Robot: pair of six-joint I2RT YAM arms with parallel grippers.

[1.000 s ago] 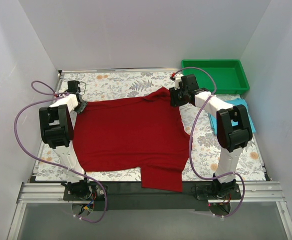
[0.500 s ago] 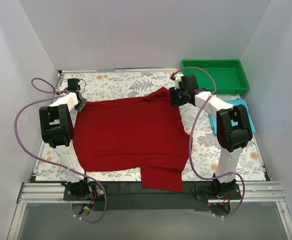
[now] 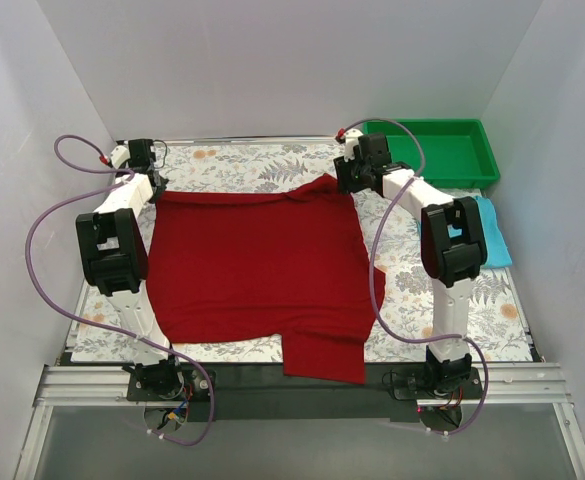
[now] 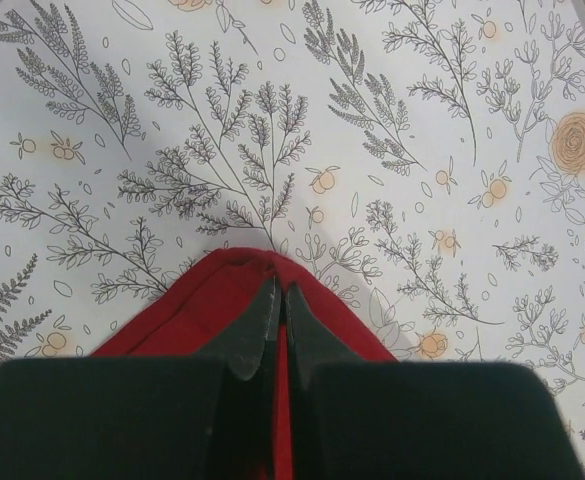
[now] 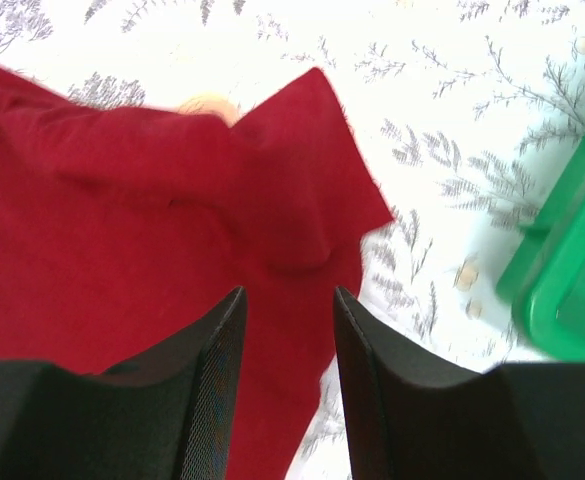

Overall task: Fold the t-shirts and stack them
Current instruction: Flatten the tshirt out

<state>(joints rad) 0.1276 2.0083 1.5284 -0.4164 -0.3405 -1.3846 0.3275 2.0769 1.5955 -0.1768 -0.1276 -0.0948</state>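
Note:
The dark red t-shirt (image 3: 262,265) lies spread flat over the floral tablecloth, one sleeve hanging past the near edge. My left gripper (image 3: 156,187) is at its far left corner. In the left wrist view the gripper (image 4: 279,295) is shut on a pinched peak of the red cloth (image 4: 212,305). My right gripper (image 3: 344,181) hovers at the far right sleeve. From the right wrist its fingers (image 5: 288,292) stand open over the red sleeve (image 5: 152,200), holding nothing. The light blue t-shirt (image 3: 492,235) lies folded at the right, partly hidden behind the right arm.
A green plastic tray (image 3: 442,150) stands at the far right corner, its rim (image 5: 572,300) close to the right gripper. White walls close in the table on three sides. Purple cables loop beside both arms.
The left gripper has shut on the shirt's far left corner and moved toward the back wall. The right arm has moved farther back, over the far sleeve.

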